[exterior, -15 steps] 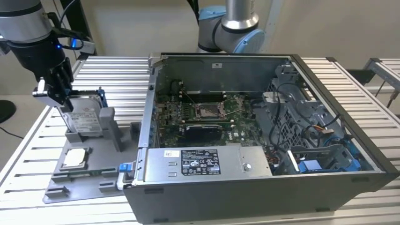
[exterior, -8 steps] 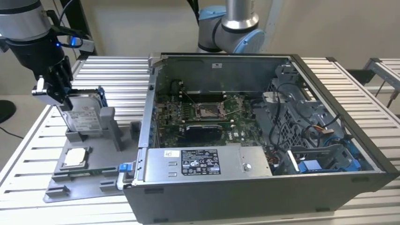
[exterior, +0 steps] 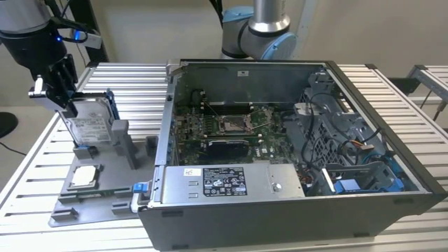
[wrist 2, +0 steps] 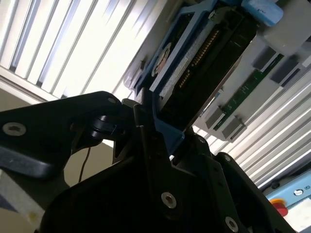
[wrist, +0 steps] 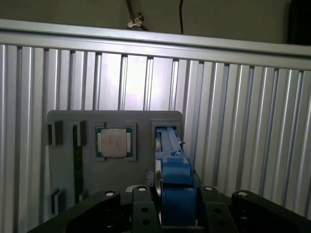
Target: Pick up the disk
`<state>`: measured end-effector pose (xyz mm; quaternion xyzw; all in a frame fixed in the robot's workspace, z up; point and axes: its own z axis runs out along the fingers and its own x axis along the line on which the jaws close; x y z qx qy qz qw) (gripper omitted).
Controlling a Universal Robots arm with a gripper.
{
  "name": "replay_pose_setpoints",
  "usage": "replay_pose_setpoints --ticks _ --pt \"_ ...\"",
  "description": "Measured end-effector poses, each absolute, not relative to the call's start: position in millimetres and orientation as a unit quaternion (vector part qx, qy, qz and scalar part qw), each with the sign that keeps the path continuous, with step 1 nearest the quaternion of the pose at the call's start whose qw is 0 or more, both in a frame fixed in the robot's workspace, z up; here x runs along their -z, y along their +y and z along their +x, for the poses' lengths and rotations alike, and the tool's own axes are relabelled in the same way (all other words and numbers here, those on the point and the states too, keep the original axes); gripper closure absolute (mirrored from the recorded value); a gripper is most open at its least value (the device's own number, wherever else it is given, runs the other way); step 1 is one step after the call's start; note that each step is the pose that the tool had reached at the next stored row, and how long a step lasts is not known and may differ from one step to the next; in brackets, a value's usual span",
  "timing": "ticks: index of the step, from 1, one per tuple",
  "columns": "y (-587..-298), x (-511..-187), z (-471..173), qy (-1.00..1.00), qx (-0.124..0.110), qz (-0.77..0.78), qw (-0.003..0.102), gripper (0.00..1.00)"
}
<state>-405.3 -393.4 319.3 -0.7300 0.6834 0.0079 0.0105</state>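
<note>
At the exterior view's left, the gripper is clamped on the upright disk's top edge over the grey tray; the grasp looks made, but whether the disk is lifted clear is uncertain.

Soft, even light filled the exterior view; in the second wrist view glare bleached the worktop, silhouetting the hand.

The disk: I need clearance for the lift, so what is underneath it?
The grey tray lies under the disk, which the gripper grips; the chip sits beside it, not beneath. The disk's own edge hides whether it touches the tray's slot.
</note>
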Motion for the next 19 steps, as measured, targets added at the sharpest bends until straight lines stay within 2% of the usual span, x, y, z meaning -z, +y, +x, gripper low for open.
replay_pose_setpoints --ticks 19 --pt "-393.5 -387.9 -407.8 0.682 -0.002 -0.731 0.016 1.00"
